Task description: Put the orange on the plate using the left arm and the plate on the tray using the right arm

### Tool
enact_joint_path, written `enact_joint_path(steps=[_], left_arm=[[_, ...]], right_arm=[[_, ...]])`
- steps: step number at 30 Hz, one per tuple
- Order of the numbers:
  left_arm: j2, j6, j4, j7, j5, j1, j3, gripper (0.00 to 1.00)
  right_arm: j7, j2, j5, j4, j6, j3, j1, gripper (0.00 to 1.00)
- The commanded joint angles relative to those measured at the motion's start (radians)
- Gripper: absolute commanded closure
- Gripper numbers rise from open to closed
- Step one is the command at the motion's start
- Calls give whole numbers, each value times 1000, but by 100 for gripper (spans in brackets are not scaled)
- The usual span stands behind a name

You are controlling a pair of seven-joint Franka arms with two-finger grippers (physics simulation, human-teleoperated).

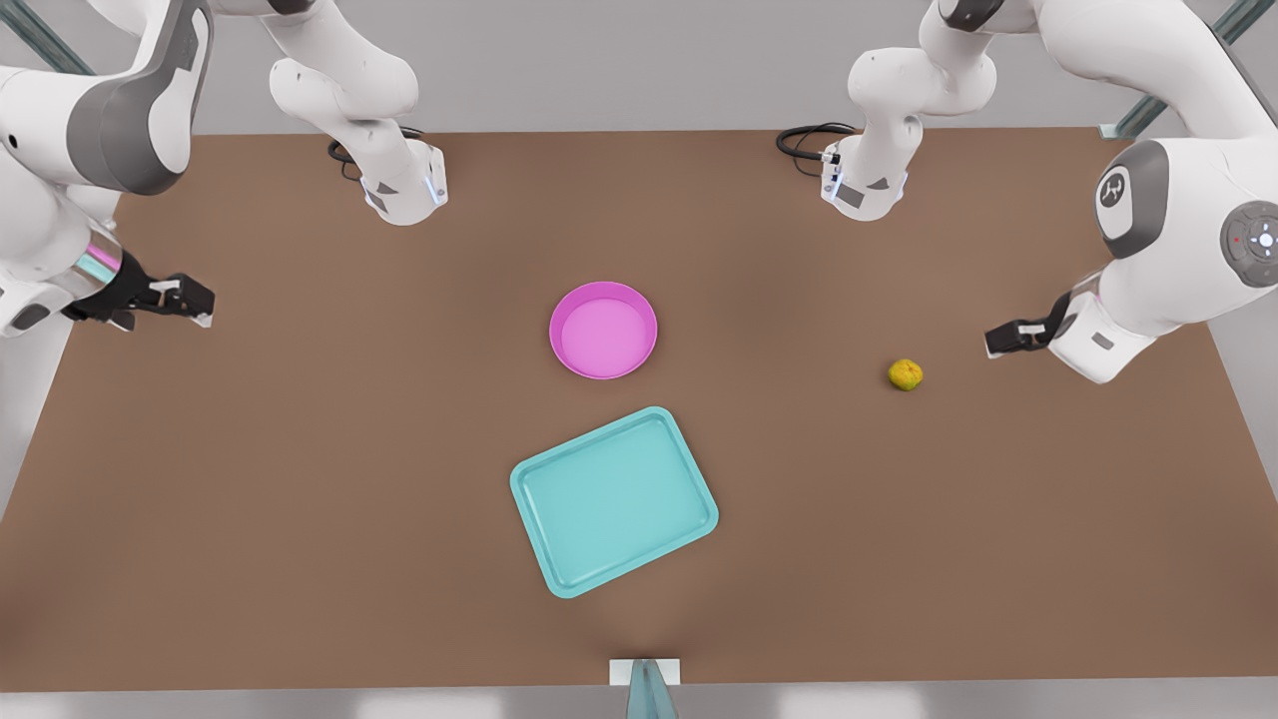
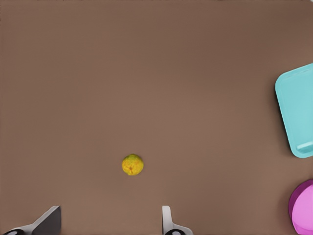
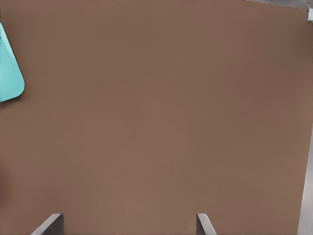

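Nearest the camera we find the tray point(image 1: 613, 501), empty, with the plate point(image 1: 603, 330) just beyond it, apart and also empty. We see the orange point(image 1: 906, 374) on the table toward the front view's right, near our left gripper point(image 1: 998, 341), which hangs spread wide and empty. Our right gripper point(image 1: 195, 302), likewise agape and empty, waits far left.

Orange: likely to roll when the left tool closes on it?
Probably: the orange is small and round on the flat table, so a nudge may roll it. Its mottled skin looks grippy. The open left tool easily spans it.
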Motion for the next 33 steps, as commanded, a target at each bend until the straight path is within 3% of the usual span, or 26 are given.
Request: enact_joint_path(steps=[1,2,4,7,10,16,33], left_arm=[[-2,36,-14,-47,2,-1,0,0],[-2,36,-32,-63,2,-1,0,0],[12,140,-310,-63,5,-1,11,0],[45,523,-655,78,5,-1,14,0],[98,766,-810,170,5,-3,35,0],[159,857,-821,244,10,-1,45,0],[219,892,-847,198,-4,-8,43,0]], right_arm=[[-72,1,0,0,74,-1,1,0],[-72,1,0,0,74,-1,1,0],[-73,4,0,0,74,-1,1,0],[-72,13,0,2,71,-1,3,0],[-72,16,0,2,69,-1,3,0],[-72,24,0,-4,67,-1,3,0],[-72,44,0,-14,49,-1,3,0]])
